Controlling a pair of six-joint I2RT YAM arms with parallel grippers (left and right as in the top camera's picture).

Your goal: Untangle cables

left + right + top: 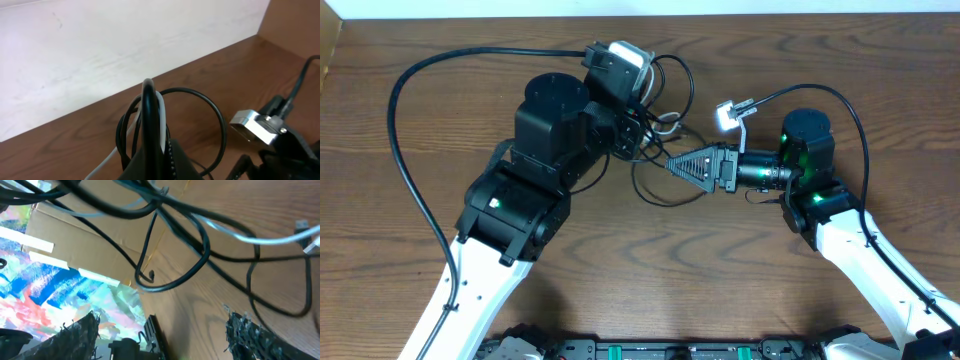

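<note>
Brown wooden table (880,80) fills the overhead view, where we find the cables (665,100) bunched in loose loops toward the far edge, between the two arms. We see the left gripper (638,128) buried in the bundle, while the right gripper (677,165) points at it from the other side, just beside the loops. The black cable (688,85) arcs widest, and the white cable (667,120) shows only as a short pale strand in the middle. From the left wrist, against a pale wall (100,50), we look along the left gripper's closed jaws. Both cables rise out of its tip, the black cable (220,125) curling into a broad ring to the right and the white cable (162,112) running alongside. We judge it clamped on the pair, most likely to anchor the tangle while the other arm works. From the right wrist, the right gripper's fingers (82,335) stand wide apart with nothing between them, and the crossing cables spread beyond the tips, apart from them. A cardboard box (75,225) and a brightly painted sheet (60,290) sit behind. We read that spread as readiness to pick out one strand, though which one we cannot tell.
</note>
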